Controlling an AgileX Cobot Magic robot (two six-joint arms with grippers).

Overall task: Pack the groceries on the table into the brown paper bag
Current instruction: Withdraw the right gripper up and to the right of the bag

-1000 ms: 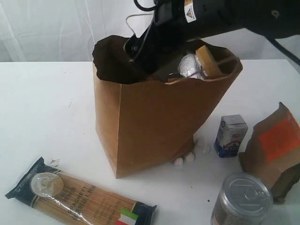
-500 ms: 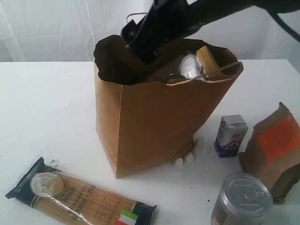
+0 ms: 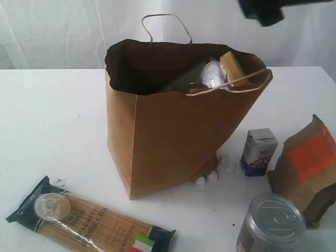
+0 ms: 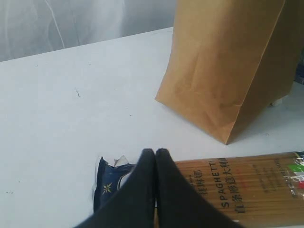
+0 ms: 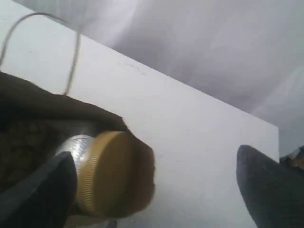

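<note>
the brown paper bag (image 3: 168,136) stood upright at the middle of the table (image 3: 52,115) with its mouth open, so items could be lowered in from above. the gold-lidded jar (image 3: 233,65) sat inside, tilted against the bag's right wall with its lid at the rim, just beside a silver foil-covered top (image 3: 212,73). what lay beneath them was hidden.

four larger groceries were outside the bag:
- spaghetti pack (image 3: 94,220), flat, near left of the bag
- small white-blue carton (image 3: 258,151), upright, just right of the bag
- brown pouch with orange label (image 3: 307,163), far right
- silver tin can (image 3: 273,223), near right, next to the pouch

my right gripper (image 5: 153,153) was above and to the right of the bag's mouth. its fingers (image 5: 42,199) stood wide apart and held nothing, with the jar's lid below them. i judged this spread suited a reach for the carton or the can.

my left gripper (image 4: 156,154) had its fingers (image 4: 142,190) pressed together and held nothing. it pointed over the dark end of the spaghetti pack. i could not tell whether it touched the pack, and it did not show in the exterior view.
</note>
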